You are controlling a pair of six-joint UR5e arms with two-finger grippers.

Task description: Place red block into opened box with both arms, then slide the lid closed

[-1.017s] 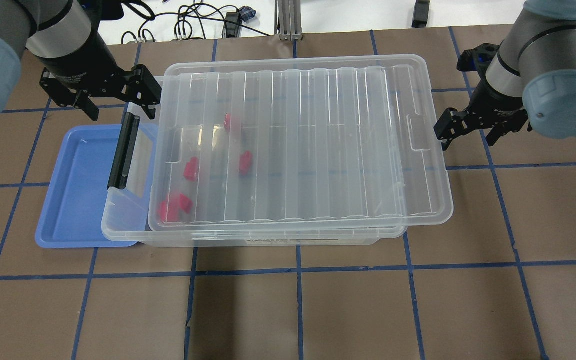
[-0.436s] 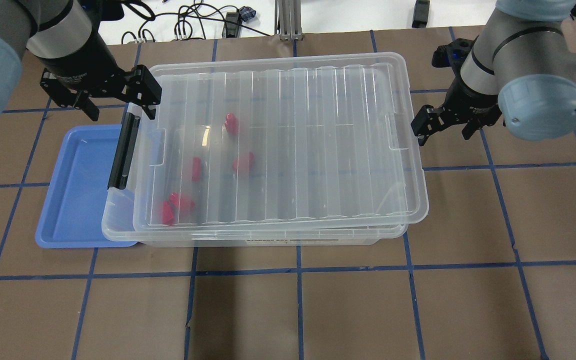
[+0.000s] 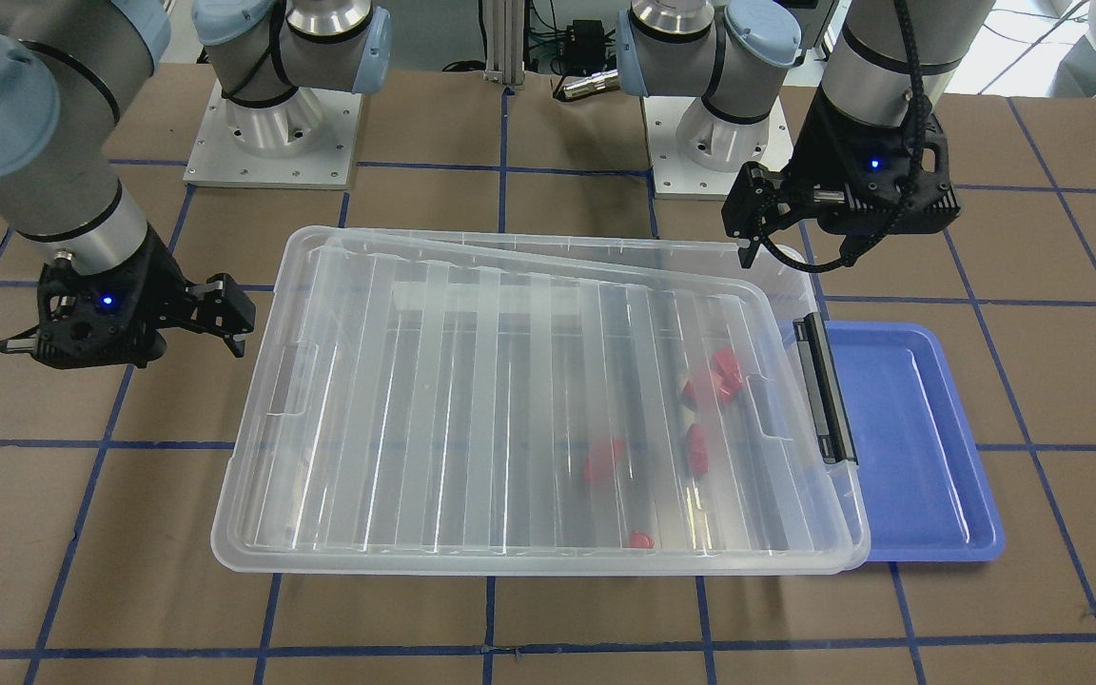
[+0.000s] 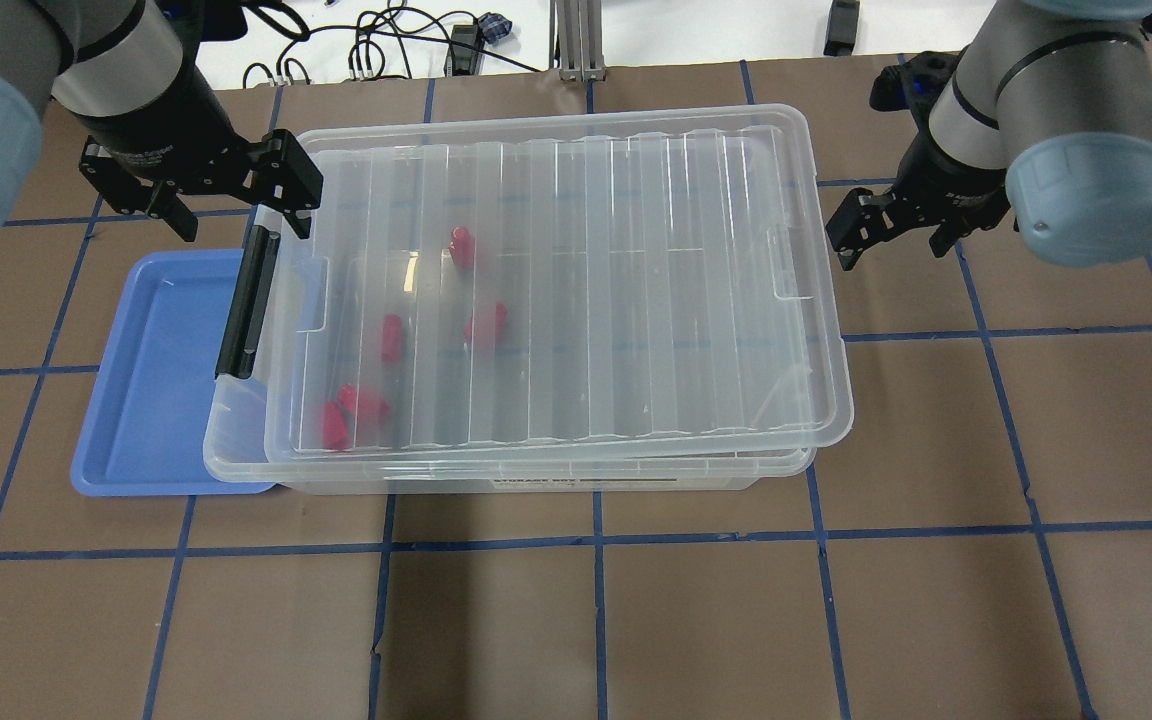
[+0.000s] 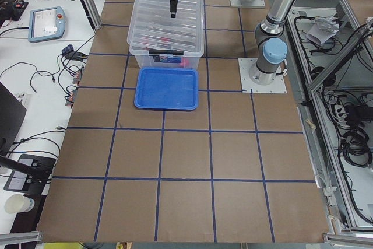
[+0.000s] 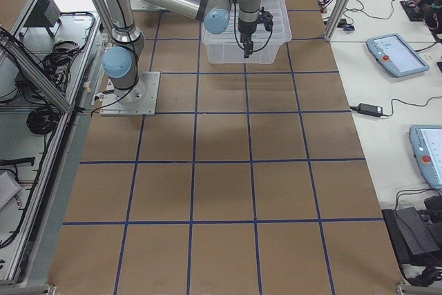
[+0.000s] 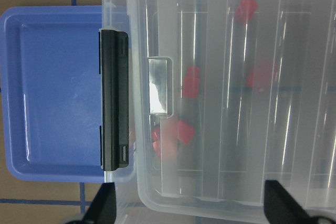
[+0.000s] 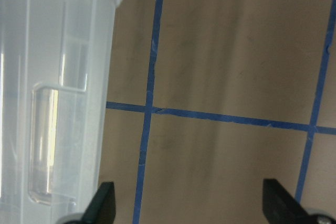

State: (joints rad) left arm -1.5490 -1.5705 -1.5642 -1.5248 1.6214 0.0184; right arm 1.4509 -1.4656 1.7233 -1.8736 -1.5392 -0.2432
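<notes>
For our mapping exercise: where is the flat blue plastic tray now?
Overhead view, left side: the flat blue plastic tray lies at the black-bar end of the clear plastic box.

The counter (image 4: 636, 620) is covered in brown sheeting, ruled into large squares by blue tape lines (image 4: 596, 540). There is a small kink in the tape near the front edge, left of centre.

The box (image 4: 536, 482) stands on the counter in the far middle, long side running left to right. A flat blue tray (image 4: 151, 380) lies just left of it. Seen from overhead, the box's left rim overlaps the tray's right edge, but it is unclear whether the two touch.

At the robot's side of the counter two square metal base plates are bolted down, one (image 3: 267, 152) under the right arm and one (image 3: 714, 152) under the left.
</notes>
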